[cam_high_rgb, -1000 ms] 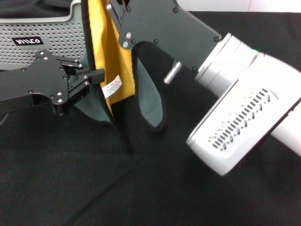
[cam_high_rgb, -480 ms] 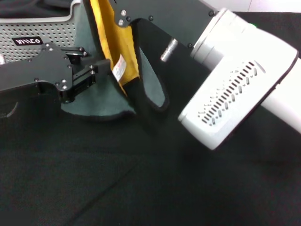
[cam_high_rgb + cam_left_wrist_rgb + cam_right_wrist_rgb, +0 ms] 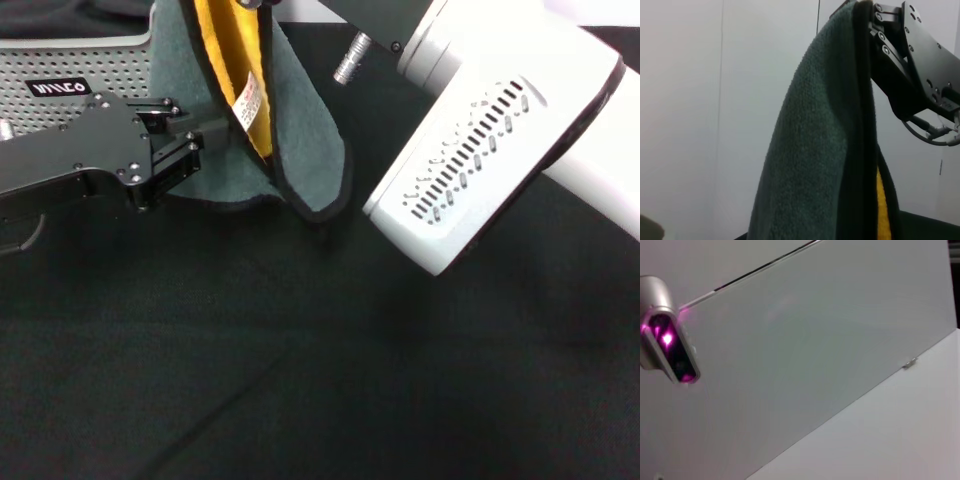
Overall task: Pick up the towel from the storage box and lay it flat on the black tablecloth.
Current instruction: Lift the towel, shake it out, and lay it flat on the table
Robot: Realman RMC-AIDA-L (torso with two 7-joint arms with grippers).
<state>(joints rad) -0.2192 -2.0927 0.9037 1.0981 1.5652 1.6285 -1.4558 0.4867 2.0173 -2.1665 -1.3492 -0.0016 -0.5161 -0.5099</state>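
At the far left of the head view stands the storage box (image 3: 70, 75), a grey perforated basket with a small black label, its lower part hidden behind the left arm. The left gripper (image 3: 210, 135) reaches in from that side, just in front of the box, and its fingers are slightly apart at the hanging edge of the towel (image 3: 300, 140), close beside the small white label (image 3: 247, 100) sewn to the cloth.

The towel hangs in folds above the black tablecloth (image 3: 300, 380), grey face outward, with a strip of yellow-orange showing in the fold and a black stitched edge running round the bottom. Its lowest corner hangs close over the tablecloth; whether it touches cannot be told. The top of the towel runs out of the head view.

In the left wrist view the towel (image 3: 815, 150) drapes down from the right gripper (image 3: 872, 15), whose black fingers are clamped on the towel's upper edge, with a white wall (image 3: 715, 100) behind.

To the right in the head view, the right arm's large white housing (image 3: 500, 130) slants across the upper corner, well above the tablecloth. The right wrist view shows only pale wall panels (image 3: 815, 340) and a small silver camera (image 3: 667, 340) with a purple glow.
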